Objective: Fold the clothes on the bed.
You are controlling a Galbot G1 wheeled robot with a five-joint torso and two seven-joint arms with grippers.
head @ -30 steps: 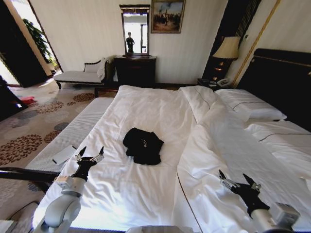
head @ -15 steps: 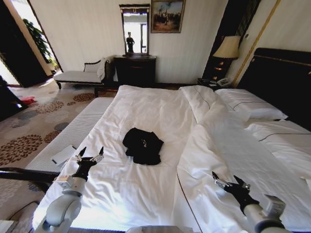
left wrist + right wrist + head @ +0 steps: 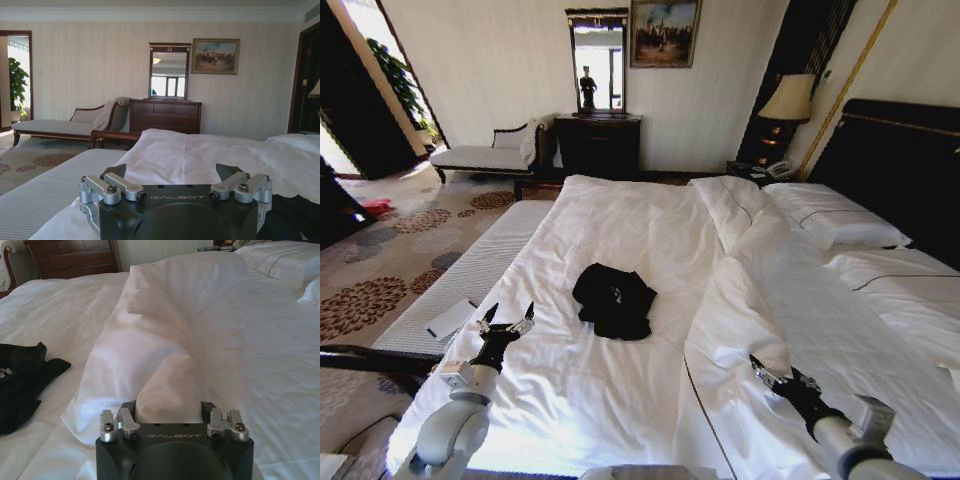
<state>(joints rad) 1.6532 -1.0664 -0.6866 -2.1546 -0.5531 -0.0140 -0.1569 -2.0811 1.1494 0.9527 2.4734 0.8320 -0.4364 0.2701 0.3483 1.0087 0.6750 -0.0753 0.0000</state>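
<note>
My right gripper sits low over the folded-back white duvet on the right half of the bed, its fingers closing. Through the right wrist camera the two fingers stand on either side of a raised fold of that duvet, with the fabric ridge filling the gap between them; I cannot tell whether they touch it. My left gripper hangs above the near left edge of the mattress, fingers spread apart and holding nothing, the same open stance showing in the left wrist view.

The black T-shirt lies crumpled in a heap near the middle of the white sheet, between the two grippers and farther up the bed than both, apart from each. A corner of it shows dark beside the duvet fold in the right wrist camera.

Beyond, pillows rest against the dark headboard. A pale bench runs along the bed's left side, and a dark dresser with a mirror stands at the far wall.
</note>
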